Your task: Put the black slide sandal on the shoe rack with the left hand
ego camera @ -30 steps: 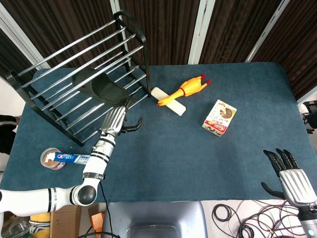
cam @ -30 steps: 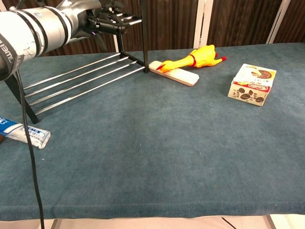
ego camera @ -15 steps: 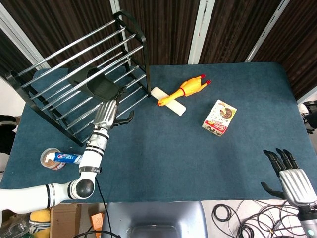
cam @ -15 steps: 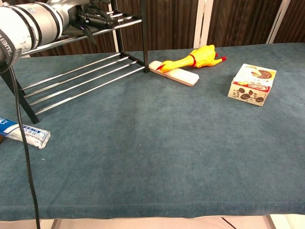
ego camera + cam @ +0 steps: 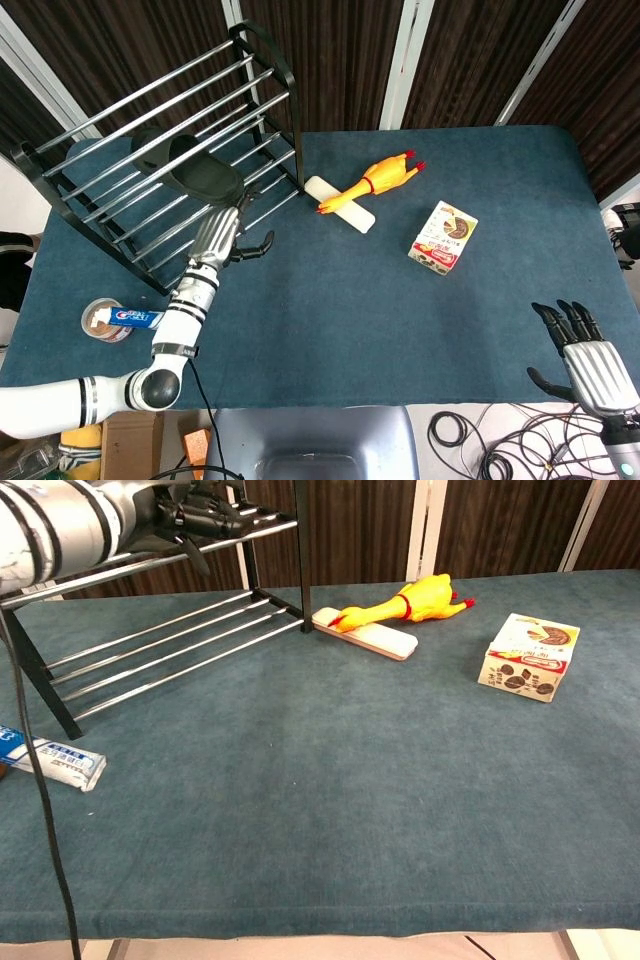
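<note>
Sandal: the black sandal (image 5: 186, 169) lies on the rack's middle tier, across the rods, its long axis running from upper left to lower right in the head view.
Rack: the rack (image 5: 110, 120) of black frame and silver rods stands on the left part of the table (image 5: 400, 300); its lower rods (image 5: 170, 645) show in the chest view, slanting down toward the near left.
Left hand: the left hand (image 5: 225, 235) is at the rack's front edge, just below and right of the sandal's near end. Its fingers (image 5: 258, 246) curl inward with nothing seen in them; whether any fingertip touches the sandal cannot be told. In the chest view the hand (image 5: 205, 510) shows at the top left beside the upper rods, dark and partly cut off.
Left arm: the arm (image 5: 180, 320) reaches up from the lower left corner toward the rack.
Right hand: the right hand (image 5: 585, 355) sits at the lower right, off the table's near edge, fingers straight and apart, holding nothing.
Chicken: a yellow rubber chicken (image 5: 370, 182) lies near the rack's right post, its head resting on a white bar (image 5: 340, 204).
Box: a small printed box (image 5: 443, 237) lies right of the chicken, well apart from it.
Toothpaste: a toothpaste tube (image 5: 140, 319) lies in front of the rack at the left, one end over a small round tin (image 5: 98, 322).
</note>
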### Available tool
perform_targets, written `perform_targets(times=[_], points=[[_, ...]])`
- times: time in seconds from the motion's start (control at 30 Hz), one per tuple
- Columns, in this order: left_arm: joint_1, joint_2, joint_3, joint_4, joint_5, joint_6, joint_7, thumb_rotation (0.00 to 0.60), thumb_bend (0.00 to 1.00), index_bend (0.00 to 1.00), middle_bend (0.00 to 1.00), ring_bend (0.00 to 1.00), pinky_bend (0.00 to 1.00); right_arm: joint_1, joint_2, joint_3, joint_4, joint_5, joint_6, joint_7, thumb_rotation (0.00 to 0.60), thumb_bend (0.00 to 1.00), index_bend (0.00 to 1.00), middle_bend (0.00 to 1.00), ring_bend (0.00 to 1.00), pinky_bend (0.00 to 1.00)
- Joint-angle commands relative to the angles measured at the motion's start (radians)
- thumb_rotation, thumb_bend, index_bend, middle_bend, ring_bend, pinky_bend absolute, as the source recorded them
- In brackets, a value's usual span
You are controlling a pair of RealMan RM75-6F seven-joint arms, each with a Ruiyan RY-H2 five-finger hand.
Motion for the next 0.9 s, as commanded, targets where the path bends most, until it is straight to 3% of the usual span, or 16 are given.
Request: perform_targets(times=[0.03,0.13,0.2,0.27,0.33,0.47,0.6,0.9], points=[[0.121,0.180,0.136,-0.261,0.126,0.012,0.039,0.394,0.39,0.02,0.17,0.17,0.45,-0.003,0.000,0.002,0.001,0.003,0.005,0.003,0.600,0.17,0.00,0.14,0.03,0.03],[0.234,0.283,0.255,-0.338,0.292,0.067,0.041,0.393,0.39,0.02,0.16,0.16,0.42,-0.005,-0.003,0.004,0.001,0.006,0.009,0.000,0.600,0.17,0.00,0.14,0.03,0.03],[0.317,0.358,0.358,-0.321,0.417,0.093,0.040,0.385,0.41,0.01,0.11,0.09,0.29,-0.005,-0.007,0.004,0.000,0.008,0.006,-0.009,0.600,0.17,0.00,0.14,0.03,0.03],[0.391,0.411,0.428,-0.258,0.533,0.122,-0.023,0.480,0.42,0.00,0.04,0.02,0.16,-0.003,-0.011,0.003,-0.002,0.007,0.000,-0.020,0.600,0.17,0.00,0.14,0.03,0.03],[0.467,0.414,0.477,-0.162,0.655,0.207,-0.082,0.600,0.42,0.00,0.00,0.00,0.07,-0.001,-0.014,0.001,-0.003,0.006,-0.005,-0.027,0.600,0.17,0.00,0.14,0.03,0.03],[0.653,0.328,0.565,0.036,0.865,0.468,-0.135,0.600,0.42,0.00,0.00,0.00,0.05,0.001,-0.023,0.005,-0.005,0.013,-0.011,-0.046,0.600,0.17,0.00,0.11,0.01,0.03],[0.740,0.240,0.576,0.157,0.931,0.584,-0.147,0.600,0.42,0.00,0.00,0.00,0.04,0.003,-0.032,0.008,-0.007,0.026,-0.020,-0.068,0.600,0.17,0.00,0.08,0.00,0.02],[0.765,0.263,0.564,0.139,0.946,0.559,-0.153,0.600,0.42,0.00,0.00,0.00,0.04,-0.003,-0.038,0.019,-0.011,0.050,-0.014,-0.081,0.600,0.17,0.00,0.07,0.00,0.02]])
